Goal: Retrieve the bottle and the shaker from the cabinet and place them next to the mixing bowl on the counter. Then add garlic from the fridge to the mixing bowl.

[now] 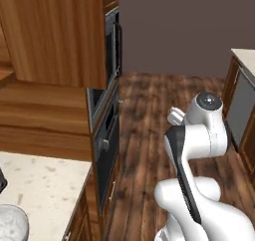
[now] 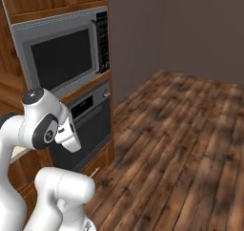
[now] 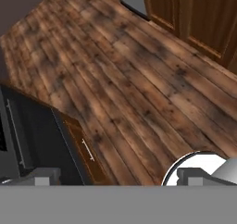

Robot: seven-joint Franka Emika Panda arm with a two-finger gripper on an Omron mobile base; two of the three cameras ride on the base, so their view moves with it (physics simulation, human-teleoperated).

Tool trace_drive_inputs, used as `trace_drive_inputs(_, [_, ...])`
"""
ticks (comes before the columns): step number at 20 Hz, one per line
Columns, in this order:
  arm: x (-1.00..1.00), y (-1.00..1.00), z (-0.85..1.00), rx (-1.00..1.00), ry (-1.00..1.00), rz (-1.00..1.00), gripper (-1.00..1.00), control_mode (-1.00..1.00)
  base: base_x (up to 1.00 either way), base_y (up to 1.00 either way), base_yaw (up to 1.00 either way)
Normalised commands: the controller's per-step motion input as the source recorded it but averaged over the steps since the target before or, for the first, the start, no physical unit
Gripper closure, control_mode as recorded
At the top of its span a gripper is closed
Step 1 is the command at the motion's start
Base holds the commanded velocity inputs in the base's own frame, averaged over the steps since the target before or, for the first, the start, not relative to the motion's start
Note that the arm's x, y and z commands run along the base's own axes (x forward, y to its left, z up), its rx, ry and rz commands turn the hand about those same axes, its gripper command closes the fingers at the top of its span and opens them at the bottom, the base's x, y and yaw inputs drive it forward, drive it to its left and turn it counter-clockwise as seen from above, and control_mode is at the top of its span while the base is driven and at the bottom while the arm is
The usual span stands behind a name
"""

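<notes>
Wooden floor lies beneath your wide-spread, empty jaws; you look to be between stations.
Mixing bowl (image 1: 11, 224) sits on the tabletop (image 1: 45, 182), well off from the jaws; next, drive to the cabinet (image 1: 55, 33) or the fridge.

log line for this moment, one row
gripper: open, empty, over wood floor | mixing bowl: on counter, lower left | oven: shut | bottle, shaker: unseen
</notes>
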Motion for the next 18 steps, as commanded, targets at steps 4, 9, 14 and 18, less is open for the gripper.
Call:
trace_drive_inputs(4, [0.00,0.00,0.00,0.00,0.00,0.00,-1.00,1.00,0.00,-0.10,-0.40])
trace_drive_inputs(9, [0.00,0.00,0.00,0.00,0.00,0.00,-1.00,1.00,0.00,-0.08,-0.44])
trace_drive_inputs(14, [0.00,0.00,0.00,0.00,0.00,0.00,-1.00,1.00,0.00,-0.04,-0.46])
trace_drive_inputs(18, [0.00,0.00,0.00,0.00,0.00,0.00,-1.00,1.00,0.00,-0.05,-0.48])
